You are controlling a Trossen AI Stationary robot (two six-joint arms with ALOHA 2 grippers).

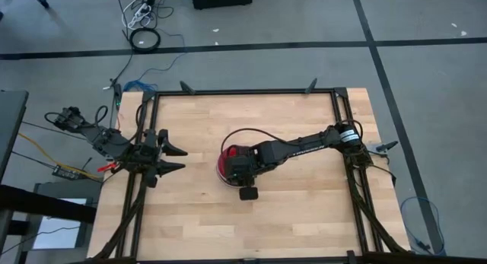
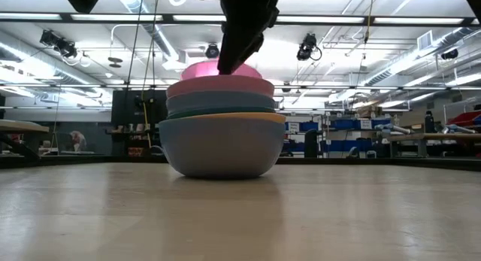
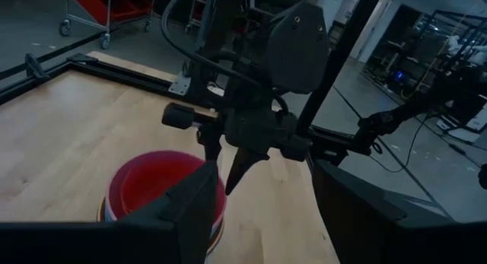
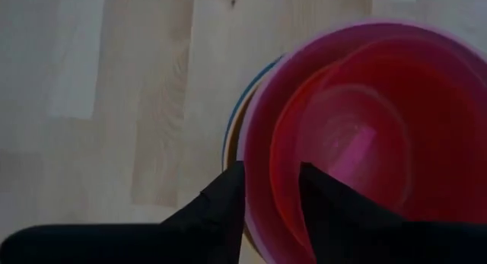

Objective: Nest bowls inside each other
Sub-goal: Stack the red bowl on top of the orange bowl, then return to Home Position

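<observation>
A stack of nested bowls [image 1: 227, 159] rests by the base of its grey-blue outer bowl [image 2: 222, 148] on the middle of the table. Yellow, green, blue and pink rims show above it. In the right wrist view a magenta bowl [image 4: 262, 135] holds a red-orange one [image 4: 304, 104]. My right gripper [image 4: 272, 192] is open over the stack's front rim, pointing steeply down, one finger outside and one inside. My left gripper [image 1: 183, 159] waits open near the table's left edge. My right gripper stands astride the rim of the magenta bowl [image 4: 259, 195] from above, one finger [image 4: 224, 199] outside it and the other finger [image 4: 323, 199] inside. I cannot tell whether either finger touches the rim. The stack sits on the table.
A black frame [image 1: 243, 91] runs around the wooden table top [image 1: 304, 218]. Bare wood lies on every side of the stack. Cables and a grey floor show beyond the far edge.
</observation>
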